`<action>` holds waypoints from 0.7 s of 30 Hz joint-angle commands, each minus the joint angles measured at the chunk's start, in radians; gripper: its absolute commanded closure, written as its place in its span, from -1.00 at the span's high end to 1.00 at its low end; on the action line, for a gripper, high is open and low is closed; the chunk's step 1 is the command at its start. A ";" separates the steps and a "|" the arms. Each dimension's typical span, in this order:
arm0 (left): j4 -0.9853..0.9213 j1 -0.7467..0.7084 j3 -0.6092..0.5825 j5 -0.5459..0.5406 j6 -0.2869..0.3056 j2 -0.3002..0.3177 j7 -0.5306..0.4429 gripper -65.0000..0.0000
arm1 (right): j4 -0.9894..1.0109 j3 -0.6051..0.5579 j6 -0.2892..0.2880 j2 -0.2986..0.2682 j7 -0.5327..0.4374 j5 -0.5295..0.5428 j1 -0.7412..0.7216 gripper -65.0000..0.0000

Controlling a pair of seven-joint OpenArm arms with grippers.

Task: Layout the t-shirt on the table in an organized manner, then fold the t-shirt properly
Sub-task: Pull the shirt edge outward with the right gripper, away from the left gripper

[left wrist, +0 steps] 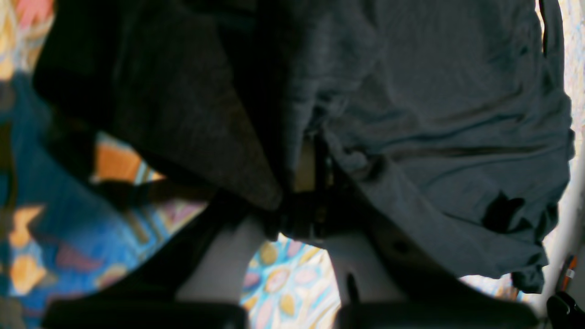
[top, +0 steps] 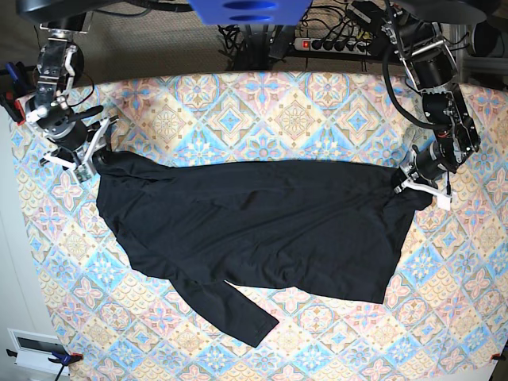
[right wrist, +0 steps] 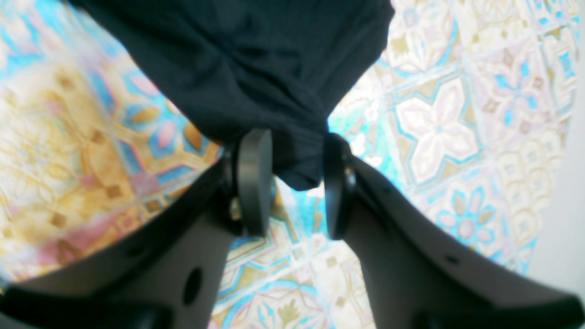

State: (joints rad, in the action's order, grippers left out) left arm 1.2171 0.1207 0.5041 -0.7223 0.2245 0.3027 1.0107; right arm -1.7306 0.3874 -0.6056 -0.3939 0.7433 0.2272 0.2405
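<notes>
Above the table [top: 317,95], the right gripper [top: 89,161] hovers at the left corner of the t-shirt [top: 262,222], fingers spread with fabric loose between them. The shirt lies stretched flat, one sleeve trailing below, unfolded. At its right corner, the left gripper [top: 413,181] pinches cloth.

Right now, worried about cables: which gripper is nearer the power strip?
Left. The left gripper holds the shirt at the end nearer the power strip; the right gripper is across the table, at the other end.
</notes>
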 commanded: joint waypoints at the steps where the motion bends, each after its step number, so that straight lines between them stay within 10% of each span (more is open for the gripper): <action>1: 0.014 0.020 0.003 -0.012 0.002 0.025 -0.013 -1.00 | 0.004 0.032 0.009 -0.021 0.009 0.033 -0.008 -0.43; 12: 0.014 0.018 0.003 -0.012 0.002 0.023 -0.013 -1.00 | 0.157 0.167 0.009 -0.021 0.161 0.467 -0.010 -0.38; 21: 0.014 0.018 0.003 -0.012 0.002 0.023 -0.013 -1.00 | 0.169 0.160 0.009 0.063 0.135 0.424 -0.010 -0.37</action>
State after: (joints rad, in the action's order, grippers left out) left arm 1.2167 0.1219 0.5045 -0.7216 0.2237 0.3111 1.0103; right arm -1.5425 0.5404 -0.5911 -0.3134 0.8932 0.6262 0.2367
